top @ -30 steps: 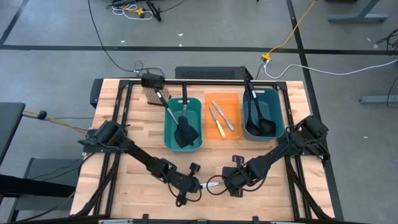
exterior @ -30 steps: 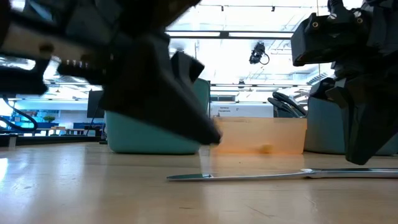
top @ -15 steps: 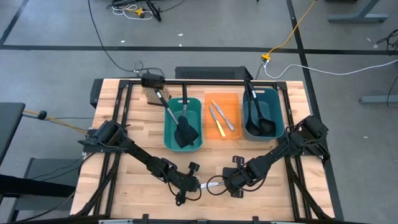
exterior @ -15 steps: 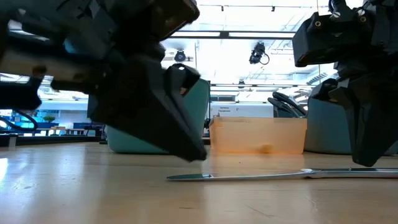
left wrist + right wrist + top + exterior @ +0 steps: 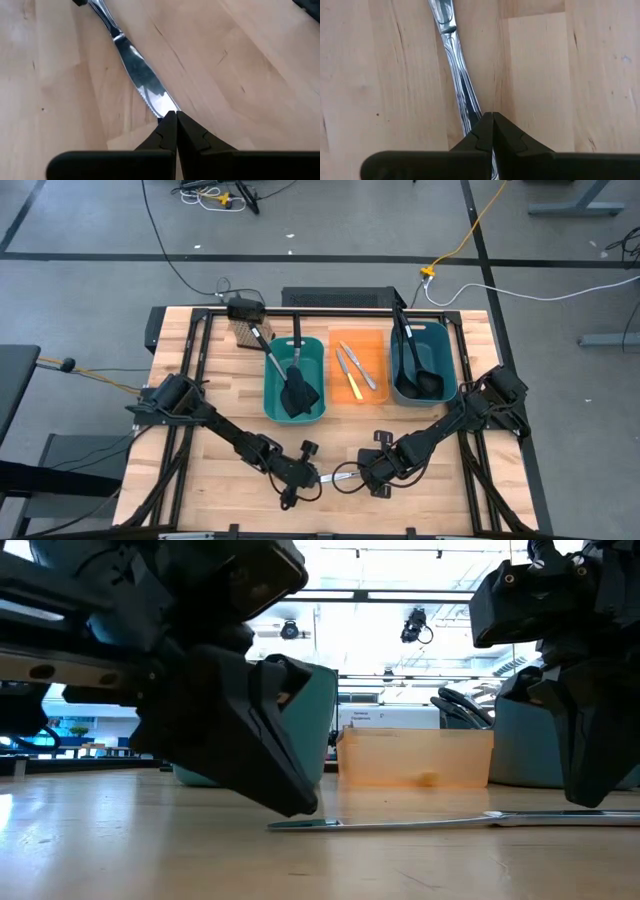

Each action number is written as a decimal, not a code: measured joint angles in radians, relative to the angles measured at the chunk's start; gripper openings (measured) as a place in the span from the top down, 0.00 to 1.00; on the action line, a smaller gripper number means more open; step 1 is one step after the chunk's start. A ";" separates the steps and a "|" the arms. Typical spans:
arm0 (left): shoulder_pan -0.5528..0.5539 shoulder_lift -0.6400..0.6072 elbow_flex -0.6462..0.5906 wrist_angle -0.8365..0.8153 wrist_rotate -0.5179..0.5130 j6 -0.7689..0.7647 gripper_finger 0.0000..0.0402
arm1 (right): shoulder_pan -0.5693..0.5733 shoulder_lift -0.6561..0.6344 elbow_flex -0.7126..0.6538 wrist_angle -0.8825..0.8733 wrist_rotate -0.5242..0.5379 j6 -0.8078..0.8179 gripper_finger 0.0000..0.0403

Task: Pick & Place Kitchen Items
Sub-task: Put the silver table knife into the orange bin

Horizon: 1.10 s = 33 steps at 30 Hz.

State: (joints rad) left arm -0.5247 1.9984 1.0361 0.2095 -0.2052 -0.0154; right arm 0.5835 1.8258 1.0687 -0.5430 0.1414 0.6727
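A small silver knife (image 5: 345, 476) lies flat on the wooden table near its front edge, blade toward the table's left. It shows along the table in the low view (image 5: 420, 822). My left gripper (image 5: 311, 477) is shut, with its tips low over the blade's tip end (image 5: 150, 92). My right gripper (image 5: 366, 476) is shut over the knife's handle (image 5: 457, 75). Two black spatulas (image 5: 297, 388) lie in the teal bin (image 5: 270, 380). Two knives (image 5: 355, 370) lie in the orange bin (image 5: 378, 345). Two black ladles (image 5: 420, 375) lie in the darker teal bin (image 5: 448, 355). My left gripper's shut fingertips (image 5: 175, 120) come down at a slant onto the blade's tip end (image 5: 159, 104). I cannot tell whether they touch it. My right gripper's shut fingertips (image 5: 492, 120) stand from above on the handle (image 5: 470, 107), near its free end. The knife lies flat on the table.
The three bins stand in a row across the far half of the table. A small wooden block (image 5: 245, 332) stands at the back left. In the low view the orange bin (image 5: 415, 758) stands behind the knife. Bare wood lies around both grippers.
My left gripper has come down and a little toward the table's left, ending just over the knife's blade tip. It has stayed shut. The knife has not moved.
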 joint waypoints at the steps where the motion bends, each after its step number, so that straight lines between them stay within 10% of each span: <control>1: 0.000 0.000 -0.003 0.002 -0.002 0.000 0.99 | 0.000 0.000 0.000 0.000 0.000 0.000 0.98; 23: 0.019 0.059 -0.002 -0.002 0.051 -0.082 0.99 | -0.011 0.000 0.019 -0.038 -0.010 -0.029 0.96; 33: 0.025 0.060 -0.074 0.114 0.054 -0.131 0.99 | 0.021 -0.002 0.143 -0.258 -0.013 -0.083 0.68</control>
State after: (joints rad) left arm -0.5001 2.0579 0.9616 0.3236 -0.1514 -0.1461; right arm 0.6041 1.8240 1.2120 -0.8006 0.1285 0.5900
